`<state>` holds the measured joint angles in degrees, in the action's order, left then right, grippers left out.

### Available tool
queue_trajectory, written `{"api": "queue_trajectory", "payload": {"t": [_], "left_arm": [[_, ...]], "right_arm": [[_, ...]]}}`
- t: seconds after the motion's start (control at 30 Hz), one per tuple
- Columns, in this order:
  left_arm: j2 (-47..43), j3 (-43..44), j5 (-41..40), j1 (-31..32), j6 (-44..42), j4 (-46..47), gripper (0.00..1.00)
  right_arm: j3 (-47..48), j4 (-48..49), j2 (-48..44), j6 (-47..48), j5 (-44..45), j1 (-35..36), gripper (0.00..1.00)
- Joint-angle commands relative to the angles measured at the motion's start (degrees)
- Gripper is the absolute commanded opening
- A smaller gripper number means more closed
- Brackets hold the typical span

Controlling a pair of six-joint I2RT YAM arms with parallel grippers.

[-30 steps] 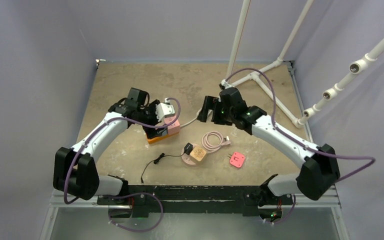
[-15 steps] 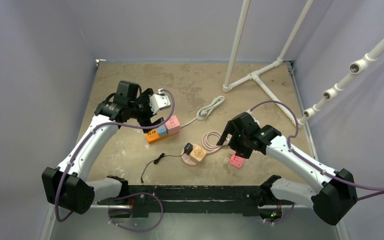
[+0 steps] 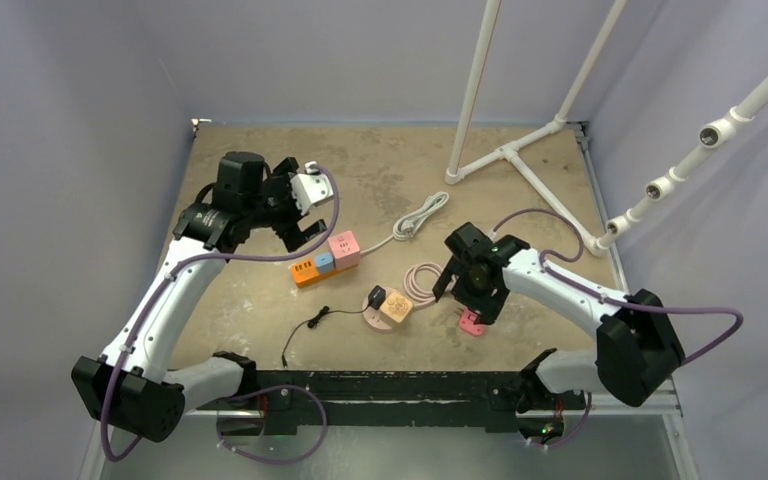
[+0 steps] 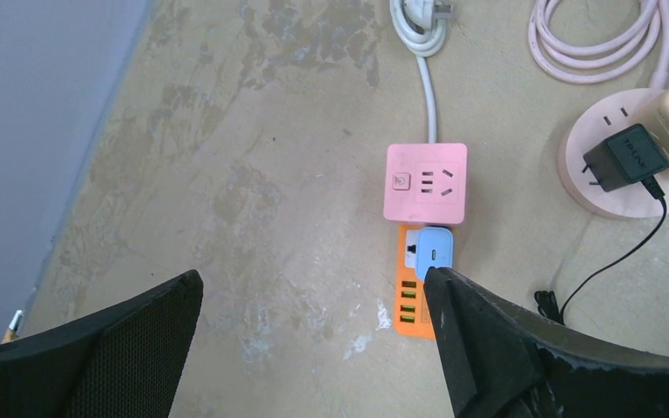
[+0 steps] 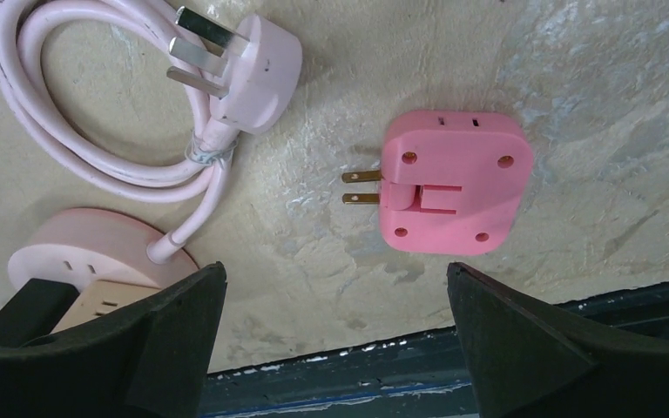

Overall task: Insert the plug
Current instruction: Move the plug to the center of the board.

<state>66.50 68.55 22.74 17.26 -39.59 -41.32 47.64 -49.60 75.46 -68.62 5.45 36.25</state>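
Pink square plastic plug (image 5: 453, 192) with two metal prongs lies flat on the mottled tan tabletop (image 3: 260, 300) near its front edge, below the right fingers (image 5: 170, 331), which are spread wide and hold nothing. Left fingers (image 4: 479, 340), also wide and empty, hover over the orange power strip with pink and blue socket cubes (image 4: 435, 248). Nearer the plug sit the round pink socket base (image 5: 78, 239) and coiled pink cable (image 5: 196, 148)

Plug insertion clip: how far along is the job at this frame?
Done: the blue cube is plugged into the orange strip and let go. The pink adapter lies loose, prongs bare. In hand: the right gripper hangs open over it, while the left gripper, also open, looks down on the power strip. Left: grip the adapter, carry it over, push it into a socket.
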Motion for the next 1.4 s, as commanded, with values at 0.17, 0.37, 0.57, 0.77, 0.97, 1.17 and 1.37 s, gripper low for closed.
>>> {"api": "queue_trajectory", "payload": {"t": [0.17, 0.37, 0.57, 0.77, 0.97, 1.17, 1.37], "left_arm": [[-0.82, -1.10, 2.02, -2.11, 1.17, 6.64, 0.99], [-0.48, -1.04, 3.76, -4.75, -1.23, 6.35, 0.99], [-0.82, -0.07, 4.61, -6.36, -1.84, 6.38, 0.99], [-0.69, -0.26, 4.31, -6.45, -1.88, 6.10, 0.99], [-0.18, -0.67, 4.01, -6.61, -1.18, 6.29, 0.99], [-0.48, -1.22, 4.09, -6.64, 0.03, 6.69, 0.99], [-0.67, -0.87, 3.66, -6.71, -0.63, 5.34, 0.99]], "right_arm": [[2.31, -2.78, 0.32, -3.36, 4.73, -0.03, 0.99], [0.76, -0.13, 7.70, -3.71, 5.71, 0.34, 0.99], [0.29, 4.01, 10.01, -5.35, 7.79, 0.53, 0.99], [2.85, 15.12, 13.04, -2.26, 10.59, 0.27, 0.99], [13.04, 20.91, 18.44, 7.84, 16.93, -0.73, 0.99], [15.06, 21.48, 12.00, 13.90, 18.17, -1.16, 0.96], [15.20, 8.69, 6.43, 6.79, 16.71, -1.27, 0.92]]}}
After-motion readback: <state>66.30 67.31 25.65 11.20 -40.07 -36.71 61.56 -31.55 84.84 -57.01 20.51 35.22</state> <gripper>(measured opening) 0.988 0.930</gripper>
